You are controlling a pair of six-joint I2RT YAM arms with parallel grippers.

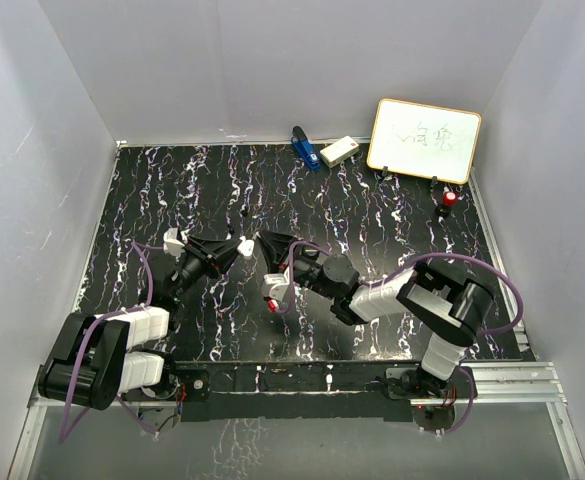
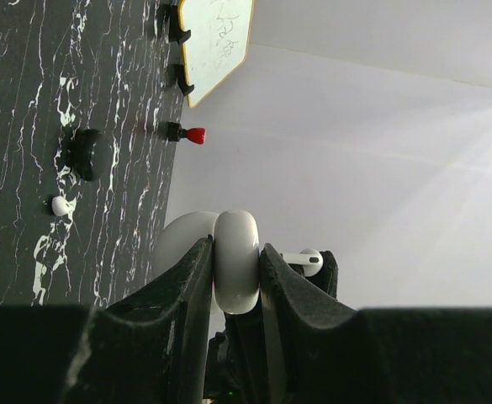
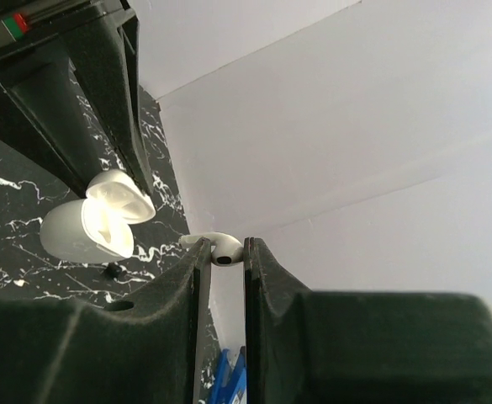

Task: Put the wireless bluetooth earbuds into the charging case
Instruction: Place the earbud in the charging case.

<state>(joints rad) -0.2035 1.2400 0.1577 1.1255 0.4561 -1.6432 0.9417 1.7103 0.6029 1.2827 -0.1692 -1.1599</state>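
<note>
My left gripper (image 1: 240,248) is shut on the white charging case (image 2: 235,261) and holds it off the table. The case's lid (image 3: 121,195) stands open in the right wrist view. My right gripper (image 3: 222,252) is shut on one white earbud (image 3: 226,248) at the fingertips, its stem pointing left toward the case (image 3: 84,229). That earbud (image 2: 303,261) shows just right of the case in the left wrist view, a small gap apart. In the top view the right gripper (image 1: 264,241) faces the left one tip to tip. Another small white earbud (image 2: 59,204) lies on the black table.
A whiteboard (image 1: 425,140) stands at the back right, with a red-capped item (image 1: 449,199) in front of it. A blue object (image 1: 304,148) and a white box (image 1: 339,151) sit at the back edge. A small black round piece (image 2: 86,153) rests near the loose earbud.
</note>
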